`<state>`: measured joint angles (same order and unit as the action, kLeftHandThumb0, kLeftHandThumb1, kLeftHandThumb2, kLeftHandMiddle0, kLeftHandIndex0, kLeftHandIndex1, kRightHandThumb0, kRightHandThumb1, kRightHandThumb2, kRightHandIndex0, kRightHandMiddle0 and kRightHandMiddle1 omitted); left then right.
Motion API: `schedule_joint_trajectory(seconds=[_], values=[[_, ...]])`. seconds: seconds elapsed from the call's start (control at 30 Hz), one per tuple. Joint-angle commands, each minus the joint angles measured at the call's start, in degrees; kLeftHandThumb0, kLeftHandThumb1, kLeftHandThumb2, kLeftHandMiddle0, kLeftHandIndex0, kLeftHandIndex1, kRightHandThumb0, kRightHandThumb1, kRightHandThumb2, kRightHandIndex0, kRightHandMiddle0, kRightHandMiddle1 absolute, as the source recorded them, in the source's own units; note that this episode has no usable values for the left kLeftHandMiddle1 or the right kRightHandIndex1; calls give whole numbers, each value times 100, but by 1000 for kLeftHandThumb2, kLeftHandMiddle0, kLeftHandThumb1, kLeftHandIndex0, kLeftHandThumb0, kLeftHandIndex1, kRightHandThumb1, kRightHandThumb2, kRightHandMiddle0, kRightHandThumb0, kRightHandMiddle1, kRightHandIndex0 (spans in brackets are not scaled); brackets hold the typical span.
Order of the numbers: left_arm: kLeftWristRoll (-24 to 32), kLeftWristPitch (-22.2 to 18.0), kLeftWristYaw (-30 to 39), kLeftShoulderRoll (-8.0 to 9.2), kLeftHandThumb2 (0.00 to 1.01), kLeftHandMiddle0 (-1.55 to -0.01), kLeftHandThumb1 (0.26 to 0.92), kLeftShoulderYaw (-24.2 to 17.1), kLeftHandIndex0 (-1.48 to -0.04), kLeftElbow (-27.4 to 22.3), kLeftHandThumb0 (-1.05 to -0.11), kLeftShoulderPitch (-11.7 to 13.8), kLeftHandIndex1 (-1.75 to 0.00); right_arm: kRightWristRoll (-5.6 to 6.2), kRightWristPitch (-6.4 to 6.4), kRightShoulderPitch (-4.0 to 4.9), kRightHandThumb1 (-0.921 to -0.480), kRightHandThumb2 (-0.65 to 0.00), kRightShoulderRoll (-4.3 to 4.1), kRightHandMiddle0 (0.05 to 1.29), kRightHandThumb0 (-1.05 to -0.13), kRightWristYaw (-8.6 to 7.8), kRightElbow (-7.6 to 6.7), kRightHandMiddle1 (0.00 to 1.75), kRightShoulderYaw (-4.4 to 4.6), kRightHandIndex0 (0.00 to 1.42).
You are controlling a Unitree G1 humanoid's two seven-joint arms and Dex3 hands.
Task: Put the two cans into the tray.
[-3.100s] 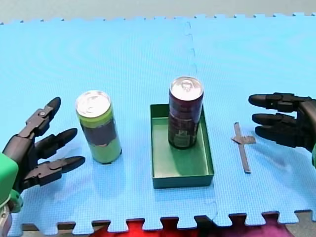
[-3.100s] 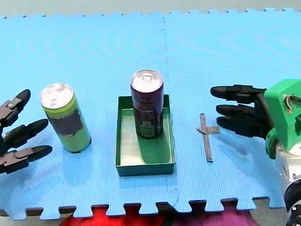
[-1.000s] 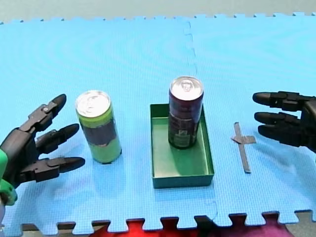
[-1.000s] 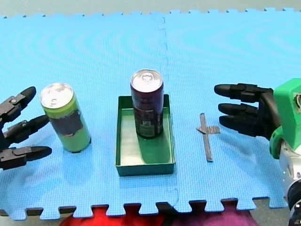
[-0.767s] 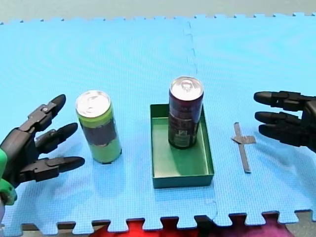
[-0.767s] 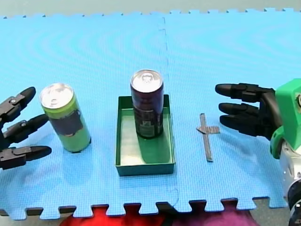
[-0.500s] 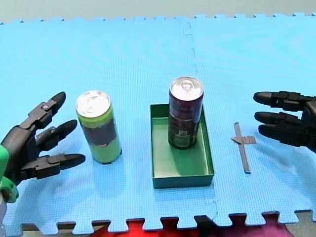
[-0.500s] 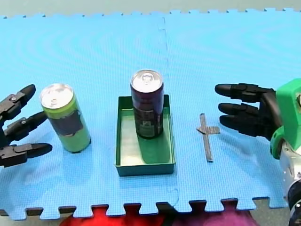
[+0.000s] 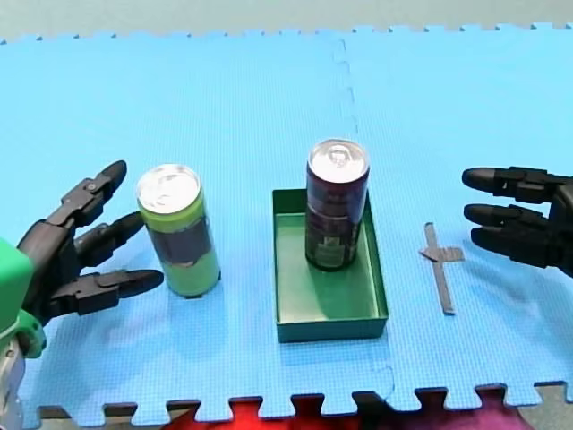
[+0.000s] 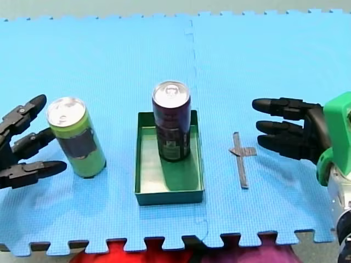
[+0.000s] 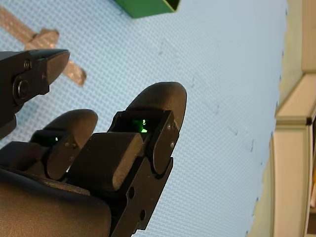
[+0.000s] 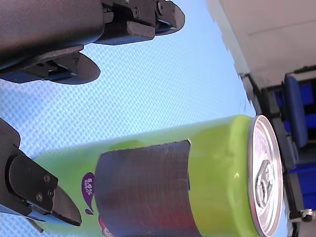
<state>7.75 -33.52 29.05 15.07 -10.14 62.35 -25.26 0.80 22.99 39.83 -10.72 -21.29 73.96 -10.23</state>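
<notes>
A: Quick, cans. Where are they sitting?

B: The dark can (image 9: 336, 206) is standing upright inside the green tray (image 9: 331, 328), in its far half. The green can (image 9: 179, 231) is standing upright outside it, on the blue foam mat (image 9: 269, 107), to the left of the tray and clear of its wall.

A: Left hand?

B: The left hand (image 9: 79, 258) is coming in from the left edge, just beside the green can. It is gripping nothing. Two of its fingertips are sitting very close to the can's side, and I cannot tell whether they are touching it.

A: Wrist camera helping?

B: In the second wrist view the green can (image 12: 148, 187) is lying just beyond the black fingertips (image 12: 74, 69) of that left hand, and bare mat is showing between the can and the fingers on one side. Not clamped.

A: Right hand?

B: The right hand (image 9: 524, 224) is hanging over the mat at the right edge, empty, closed on nothing, well apart from the tray.

A: Anything else down there?

B: A grey tape strip (image 9: 439, 269) with a short cross piece is lying flat on the mat between the tray and the right hand. In the first wrist view, that tape (image 11: 47, 42) and a corner of the tray (image 11: 145, 6) are showing beyond dark fingers (image 11: 158, 111).
</notes>
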Motion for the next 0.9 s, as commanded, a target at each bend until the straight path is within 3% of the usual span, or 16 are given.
schedule_joint_trajectory(seconds=[0.0, 0.23, 0.87], values=[[68, 22, 90, -35, 2, -386, 626, -43, -148, 66, -990, -101, -1, 21, 28, 11, -762, -1, -34, 1029, -584, -12, 6, 0, -17, 766], [147, 96, 252, -109, 3, -369, 634, -103, -151, 128, -1012, -211, -2, 15, 35, 12, -762, 0, -31, 1029, -583, -14, 1, 0, -17, 767], [201, 167, 808, -49, 14, -315, 686, -205, -143, 321, -1048, -297, 0, -8, 33, 34, -764, -1, -29, 1032, -585, 19, 9, 1, 4, 770]])
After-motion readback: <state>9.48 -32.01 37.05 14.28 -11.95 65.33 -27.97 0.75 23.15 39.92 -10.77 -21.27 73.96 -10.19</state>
